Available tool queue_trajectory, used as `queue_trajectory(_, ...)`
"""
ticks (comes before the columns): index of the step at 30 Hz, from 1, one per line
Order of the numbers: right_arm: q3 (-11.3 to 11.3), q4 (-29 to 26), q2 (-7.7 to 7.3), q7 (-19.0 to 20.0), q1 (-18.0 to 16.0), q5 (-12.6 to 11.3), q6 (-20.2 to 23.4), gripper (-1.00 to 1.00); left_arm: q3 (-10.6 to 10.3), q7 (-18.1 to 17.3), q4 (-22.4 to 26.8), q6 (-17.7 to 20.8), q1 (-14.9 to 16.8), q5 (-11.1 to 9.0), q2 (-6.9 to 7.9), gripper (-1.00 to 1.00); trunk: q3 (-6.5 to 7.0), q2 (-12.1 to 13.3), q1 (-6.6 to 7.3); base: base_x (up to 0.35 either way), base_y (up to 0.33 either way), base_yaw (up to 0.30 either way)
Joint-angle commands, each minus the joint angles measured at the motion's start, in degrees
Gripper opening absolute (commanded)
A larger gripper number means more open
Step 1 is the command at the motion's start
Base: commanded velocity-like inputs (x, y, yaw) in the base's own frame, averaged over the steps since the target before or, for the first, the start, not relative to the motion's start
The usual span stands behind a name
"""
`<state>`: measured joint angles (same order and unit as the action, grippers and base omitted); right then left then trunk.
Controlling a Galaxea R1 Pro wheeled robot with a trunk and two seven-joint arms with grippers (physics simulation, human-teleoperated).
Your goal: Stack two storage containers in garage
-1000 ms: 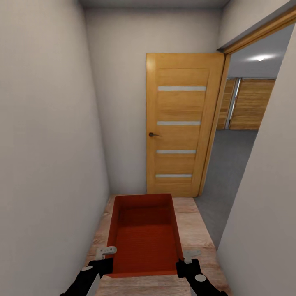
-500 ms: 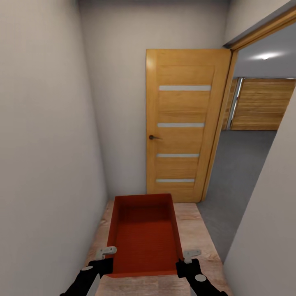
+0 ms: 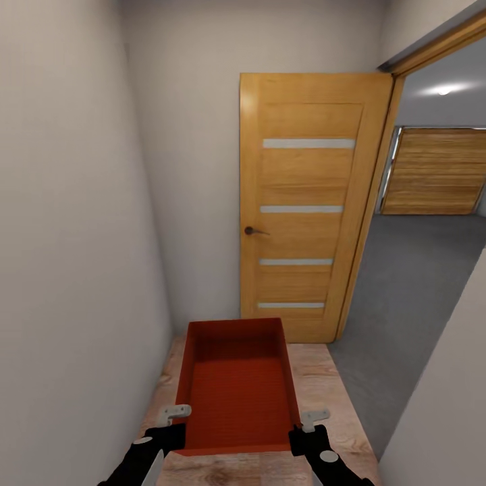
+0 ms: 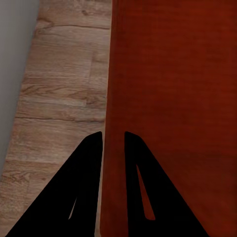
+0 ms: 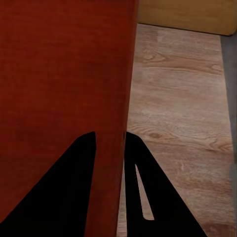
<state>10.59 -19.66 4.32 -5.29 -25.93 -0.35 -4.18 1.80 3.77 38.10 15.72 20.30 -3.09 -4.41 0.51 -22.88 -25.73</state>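
Observation:
One orange-red storage container (image 3: 236,385) is carried low in front of me, its long side pointing ahead, above a light wood plank floor (image 3: 317,378). My left gripper (image 3: 174,413) is shut on its left wall near the near corner. My right gripper (image 3: 312,418) is shut on its right wall. In the left wrist view the thin red wall (image 4: 168,98) runs between the two dark fingers of my left gripper (image 4: 113,140). The right wrist view has the wall (image 5: 64,74) pinched the same way in my right gripper (image 5: 109,140). The container is empty.
I am in a narrow corridor with a pale wall (image 3: 67,236) close on the left and another (image 3: 439,418) close on the right. An open wooden door (image 3: 300,202) stands ahead. Through the doorway at right lie the garage's dark grey floor (image 3: 412,283) and plank door (image 3: 435,172).
The view has advanced toward the open door and the doorway at right has widened, showing more garage floor. The container stays in the same hold in both grippers.

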Motion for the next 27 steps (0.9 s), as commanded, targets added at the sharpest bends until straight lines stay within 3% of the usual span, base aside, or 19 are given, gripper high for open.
queue_trajectory(1, 0.66, 0.15, 1.57, 0.32, 0.00, -0.44, -0.12, -1.00, 0.40, 1.24, 0.20, -2.97, 0.01, 1.16, -0.08, -1.00, -0.03, -0.04, -0.05, 0.328, 0.000, 0.000)
queue_trajectory(27, 0.60, 0.15, 1.57, 0.35, 0.00, -0.44, -0.11, -1.00, 0.40, 1.24, 0.16, -2.97, 0.01, 1.16, -0.08, -1.00, -0.03, -0.04, -0.05, 0.328, 0.000, 0.000)
